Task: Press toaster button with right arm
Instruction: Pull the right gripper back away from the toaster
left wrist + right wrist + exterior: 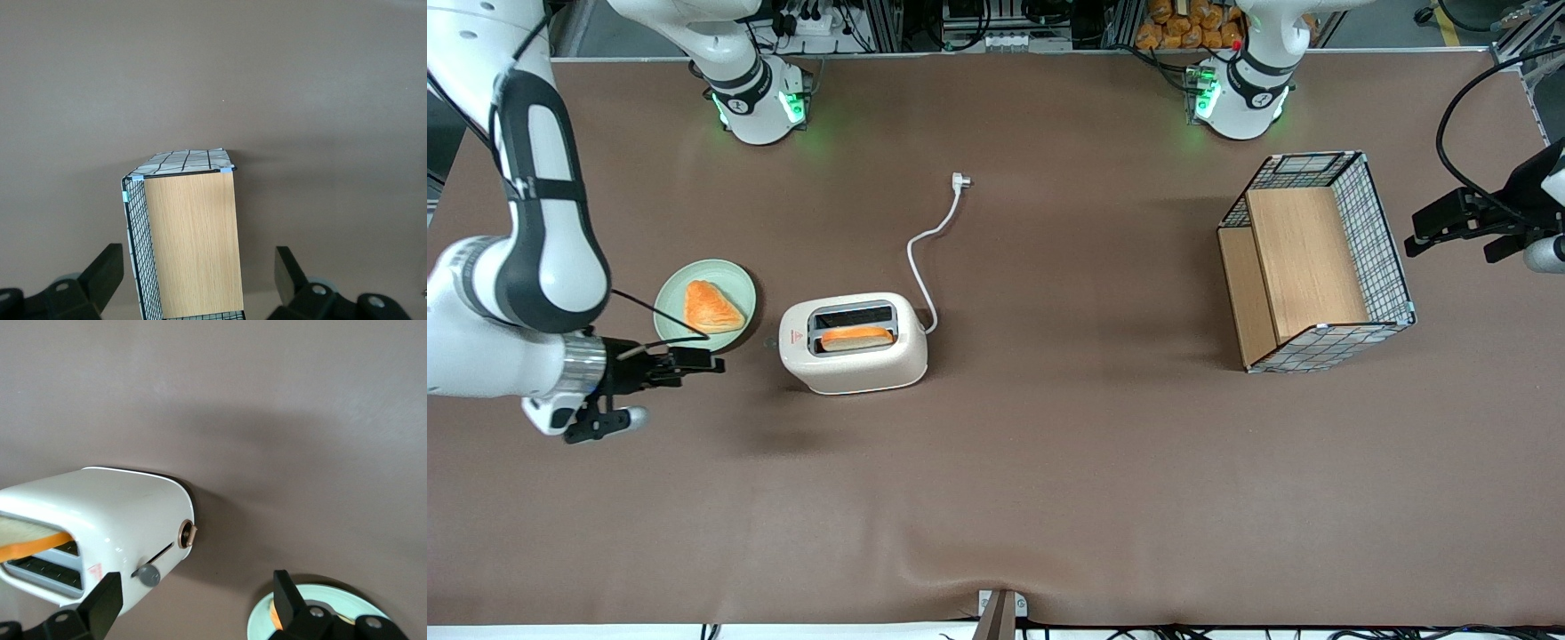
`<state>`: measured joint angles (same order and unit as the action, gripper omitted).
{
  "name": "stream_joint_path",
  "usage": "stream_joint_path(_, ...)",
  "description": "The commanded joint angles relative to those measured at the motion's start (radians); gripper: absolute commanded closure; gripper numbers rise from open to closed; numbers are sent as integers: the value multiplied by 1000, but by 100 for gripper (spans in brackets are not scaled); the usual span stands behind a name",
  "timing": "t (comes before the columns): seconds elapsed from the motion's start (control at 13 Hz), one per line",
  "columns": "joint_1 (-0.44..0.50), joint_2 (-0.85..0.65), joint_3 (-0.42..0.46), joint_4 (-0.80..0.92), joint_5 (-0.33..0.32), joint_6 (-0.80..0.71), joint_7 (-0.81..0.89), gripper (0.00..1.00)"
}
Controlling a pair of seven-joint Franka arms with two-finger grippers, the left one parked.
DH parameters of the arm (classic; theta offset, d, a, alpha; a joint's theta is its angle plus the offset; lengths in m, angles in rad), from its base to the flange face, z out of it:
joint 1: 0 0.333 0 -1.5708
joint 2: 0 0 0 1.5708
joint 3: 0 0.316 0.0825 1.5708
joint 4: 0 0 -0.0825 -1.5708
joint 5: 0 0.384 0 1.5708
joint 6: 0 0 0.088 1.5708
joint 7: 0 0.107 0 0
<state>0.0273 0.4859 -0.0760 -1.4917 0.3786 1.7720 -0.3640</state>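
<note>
Toaster (854,342) (toast in one slot) sits apart from the right arm's gripper (694,360), jaws spread.

Brown table (1049,462): toaster (854,342), plate (671,307), basket (1316,262)

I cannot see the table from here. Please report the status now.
Gripper open, beside toaster's narrow end, apart from it. Button not yet touched; one toast slice in slot. Plate with toast close by; path to button free.
</note>
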Motion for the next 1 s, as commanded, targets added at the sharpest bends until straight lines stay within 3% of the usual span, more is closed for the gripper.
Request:
stream_joint_path(0.0,-21,14,7,129,-43,-124,-4,0)
stream_joint_path(0.23,-23,-10,5,188,-58,-195,19,0)
stream_joint_path(0.46,-26,-108,57,189,-142,-253,237,0)
stream_joint_path(0.69,-30,-225,87,179,-246,-311,312,0)
stream_joint_path(0.92,-35,-347,87,121,-294,-345,387,0)
